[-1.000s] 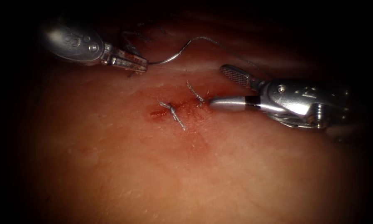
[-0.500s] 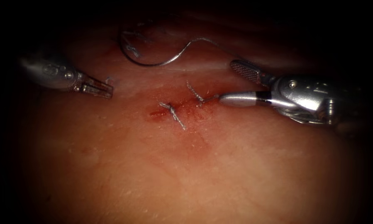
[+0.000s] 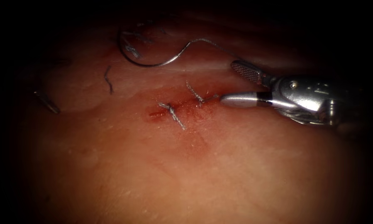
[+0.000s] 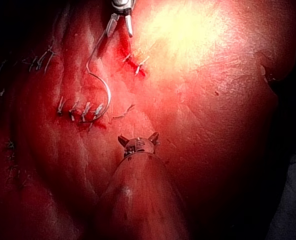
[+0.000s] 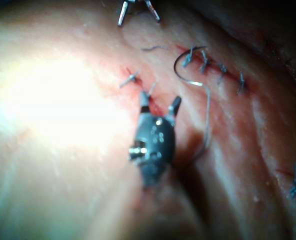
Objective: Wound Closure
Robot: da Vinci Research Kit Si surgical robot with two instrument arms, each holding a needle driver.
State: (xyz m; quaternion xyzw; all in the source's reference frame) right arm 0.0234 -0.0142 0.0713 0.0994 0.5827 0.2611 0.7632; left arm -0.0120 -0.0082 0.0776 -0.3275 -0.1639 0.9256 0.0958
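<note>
- Right tool [image 3: 230,83] was seen with jaws spread wide and nothing gripped; the lower jaw tip was lying at the right end of the cut [image 3: 182,108], just beside the right-hand stitch [image 3: 196,95].
- Same tool was confirmed from the right wrist view [image 5: 159,104]: jaws apart, straddling the end of the cut, empty.
- Left tool [image 4: 138,138] was found in the left wrist view with both jaws splayed open, nothing held. It was also caught in the right wrist view [image 5: 138,11], jaws apart, well clear of the needle.
- Needle [image 3: 147,61] was left lying free on the tissue [image 3: 236,174], above and left of the cut, not gripped by either tool. Whether its tip was buried could not be told.
- Thread [image 3: 213,43] was seen running from the needle's tail end toward the right tool's upper jaw.
- Two knotted stitches were noted across the cut; the left one [image 3: 173,114] sat in red fluid [image 3: 157,113].
- Loose cut end of thread [image 3: 108,79] was lying on the tissue left of the cut.
</note>
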